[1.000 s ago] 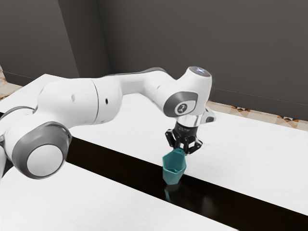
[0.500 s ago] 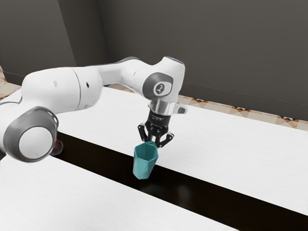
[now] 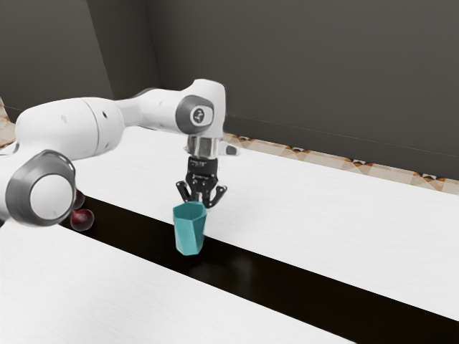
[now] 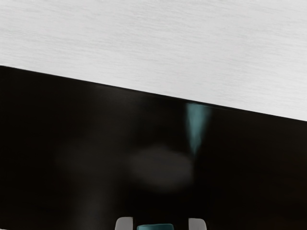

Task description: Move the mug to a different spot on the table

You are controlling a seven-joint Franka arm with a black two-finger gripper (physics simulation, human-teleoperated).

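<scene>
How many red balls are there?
2. One ball lies on the dark strip at the exterior view's left; the other just behind it, partly covered by the arm, which may hide more.

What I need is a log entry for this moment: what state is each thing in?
Teal faceted mug: upright, gripped at its rim, over the table's glossy black strip.
Black two-finger hand: shut on the mug's rim, pointing down.
Two dark red round things: lying free on the strip, at the exterior view's left.
</scene>
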